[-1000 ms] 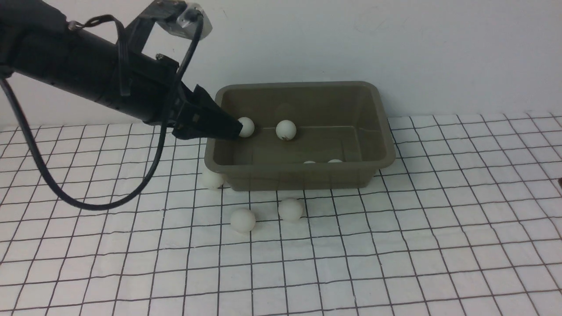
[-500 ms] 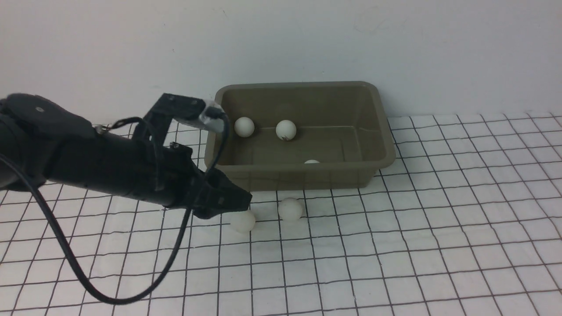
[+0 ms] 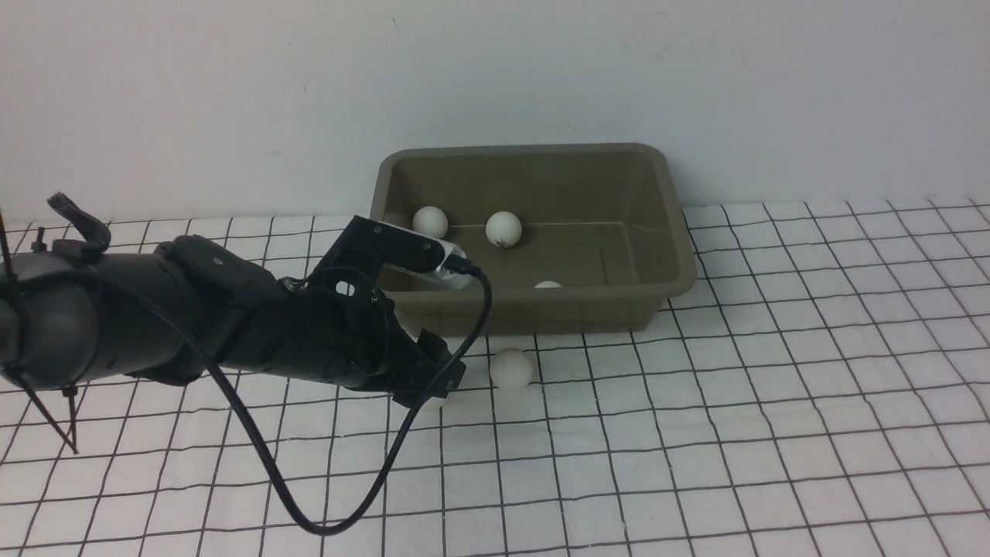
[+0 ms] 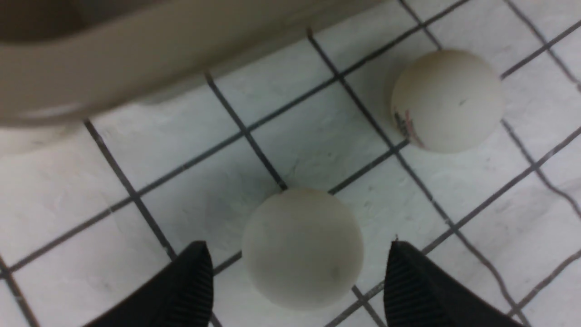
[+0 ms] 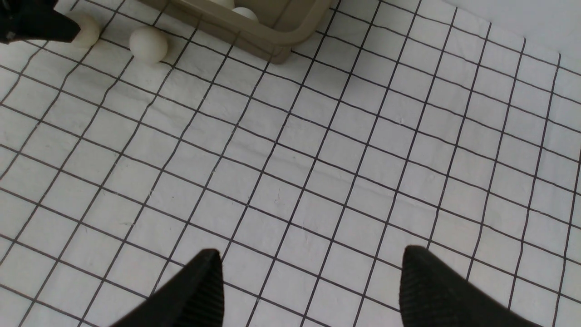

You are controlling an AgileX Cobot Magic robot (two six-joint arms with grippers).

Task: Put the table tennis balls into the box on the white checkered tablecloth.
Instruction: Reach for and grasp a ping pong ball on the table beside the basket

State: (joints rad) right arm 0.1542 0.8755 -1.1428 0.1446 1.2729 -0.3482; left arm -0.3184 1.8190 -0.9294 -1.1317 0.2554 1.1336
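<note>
**Left to right.** Your left claw, jaws wide, straddles a ball on the cloth just near of the box. Close off-centre and the ball may squirt into the second ball at its right. Four balls already lie in the box. Your right claw, also wide and empty, hangs over the cloth, well apart.

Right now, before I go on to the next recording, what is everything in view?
Box: one, olive-grey, on the cloth near the wall.
Balls in the box: four visible, white; two towards the far left, two by the near wall.
Balls on the cloth: three visible, white; two in front of the box, side by side, one partly under its rim.
Tablecloth: one, white with black grid, under everything.
Wall: one, white, behind.
Cable: one, black, looping off the left arm.
Left gripper: black, open, a finger either side of one cloth ball, not touching.
Right gripper: black, open, above bare cloth.
</note>
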